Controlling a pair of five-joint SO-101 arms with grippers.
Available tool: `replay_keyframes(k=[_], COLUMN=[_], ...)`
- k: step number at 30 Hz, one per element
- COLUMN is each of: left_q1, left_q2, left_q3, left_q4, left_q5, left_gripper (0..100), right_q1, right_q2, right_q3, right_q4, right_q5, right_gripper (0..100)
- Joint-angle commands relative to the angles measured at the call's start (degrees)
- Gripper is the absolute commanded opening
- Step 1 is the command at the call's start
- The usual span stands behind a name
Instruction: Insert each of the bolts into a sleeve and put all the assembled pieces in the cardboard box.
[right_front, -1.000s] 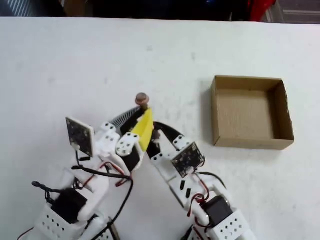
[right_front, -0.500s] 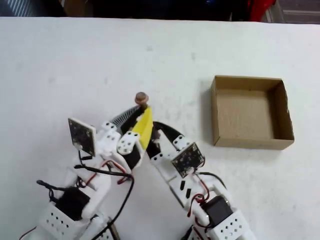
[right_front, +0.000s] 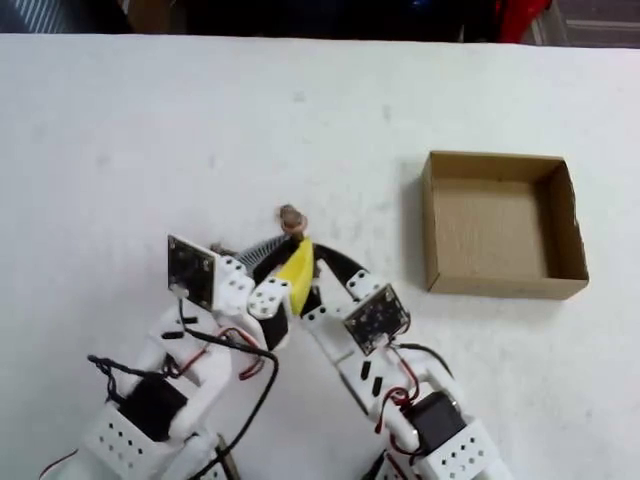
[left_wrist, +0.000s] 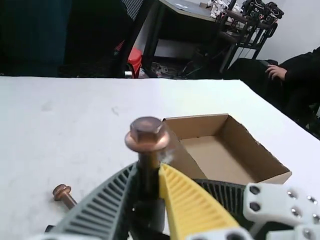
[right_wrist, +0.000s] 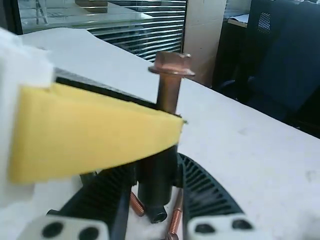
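While left gripper (left_wrist: 147, 169) clamps bolt (left_wrist: 146, 134) by shank and right gripper (right_wrist: 156, 170) pinches sleeve (right_wrist: 157, 192) beneath it, both near cardboard box (right_front: 500, 284) left wall, we judge steel parts stiff, smooth, slip-prone; we'd grip sleeve mid-body, bolt below head.

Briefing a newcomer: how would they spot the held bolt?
On the white table, look left of the cardboard box. The copper bolt stands upright in the left gripper's grey and yellow jaws, unlike the loose bolt lying flat.
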Motion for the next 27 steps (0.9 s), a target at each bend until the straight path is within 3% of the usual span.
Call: replay_keyframes(k=[1,9,16,20,27], left_q1=[1.36,1.27,1.27,1.01,-6.02], left_q2=[-0.66,-0.66,-0.66,-0.66,-0.66], left_q3=[-0.26,-0.53,-0.18,-0.18,-0.09], left_q4=[0.0,-0.09,0.35,0.35,0.26], left_q5=[-0.44,-0.79,-6.42,-6.86,-6.86], left_gripper=[2,3,20,22,22], right_q1=[0.57,0.57,0.57,0.57,0.57], right_q2=[-0.92,-0.92,-0.92,-0.92,-0.92], right_q3=[0.0,0.0,0.0,0.0,0.0], right_q4=[-1.45,-1.45,-1.45,-1.45,-1.45], right_q5=[0.35,0.44,0.44,0.44,0.44], right_gripper=[1.8,1.8,1.8,1.8,1.8])
